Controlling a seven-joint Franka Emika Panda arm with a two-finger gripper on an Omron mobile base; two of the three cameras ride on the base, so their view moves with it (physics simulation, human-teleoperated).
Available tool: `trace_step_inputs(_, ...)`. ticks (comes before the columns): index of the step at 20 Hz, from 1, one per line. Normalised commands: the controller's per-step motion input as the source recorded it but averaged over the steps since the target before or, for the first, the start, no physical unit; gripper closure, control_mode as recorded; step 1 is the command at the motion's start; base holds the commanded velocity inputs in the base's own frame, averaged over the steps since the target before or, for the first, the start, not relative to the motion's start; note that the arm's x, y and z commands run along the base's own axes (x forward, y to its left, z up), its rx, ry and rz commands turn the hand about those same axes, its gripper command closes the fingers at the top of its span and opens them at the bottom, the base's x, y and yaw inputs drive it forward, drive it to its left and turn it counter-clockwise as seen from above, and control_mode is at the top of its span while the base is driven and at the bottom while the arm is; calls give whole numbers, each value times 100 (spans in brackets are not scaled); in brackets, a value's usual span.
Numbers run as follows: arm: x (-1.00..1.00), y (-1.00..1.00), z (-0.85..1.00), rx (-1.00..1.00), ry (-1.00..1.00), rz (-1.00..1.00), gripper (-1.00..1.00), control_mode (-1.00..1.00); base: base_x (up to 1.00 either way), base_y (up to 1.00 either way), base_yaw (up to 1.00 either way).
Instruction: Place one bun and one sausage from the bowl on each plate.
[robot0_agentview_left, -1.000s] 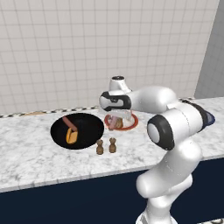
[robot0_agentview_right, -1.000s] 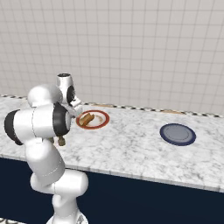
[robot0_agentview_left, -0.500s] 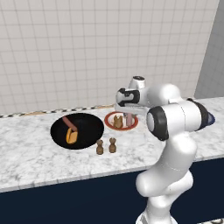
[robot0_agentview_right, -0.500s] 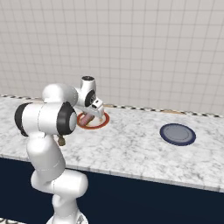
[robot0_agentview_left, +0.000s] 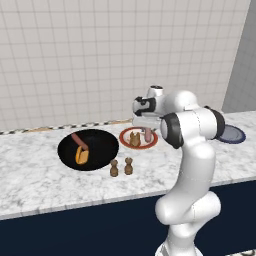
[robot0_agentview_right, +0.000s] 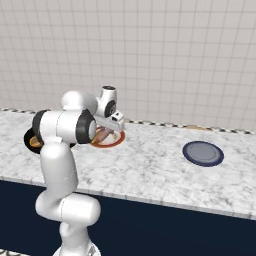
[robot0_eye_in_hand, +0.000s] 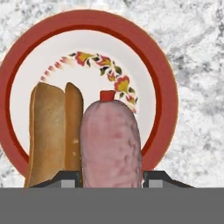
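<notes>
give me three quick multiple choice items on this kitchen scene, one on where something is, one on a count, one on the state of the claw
1. Where does the bun on a plate lie?
A. on the dark blue plate
B. on the white plate with the red-brown rim
C. on the bare counter

2. How many small brown shakers stand in front of the black bowl?
A. two
B. four
C. none

3. What is the claw doing?
A. hanging open with nothing in it
B. closed on a sausage over the red-rimmed plate
C. closed on a bun inside the bowl

Answers:
1. B: the hand view shows the bun on the white plate inside its red-brown rim, while the dark blue plate lies bare.
2. A: two shakers stand side by side just in front of the black bowl.
3. B: the claw has its fingertips on both sides of the pink sausage, above that plate.
</notes>
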Motion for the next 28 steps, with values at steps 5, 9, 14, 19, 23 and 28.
trace_step_inputs(5,4,-14,-49,0,0,3,100,-100,0,0,0)
trace_step_inputs(9,1,0,-28,0,0,1,100,-100,0,0,0)
trace_step_inputs(14,17,1,-1,0,0,0,100,-100,0,0,0)
trace_step_inputs(19,44,0,-2,0,0,0,100,-100,0,0,0)
trace_step_inputs(23,16,-4,-26,0,0,0,100,-100,0,0,0)
trace_step_inputs(28,0,0,-4,0,0,0,100,-100,0,0,0)
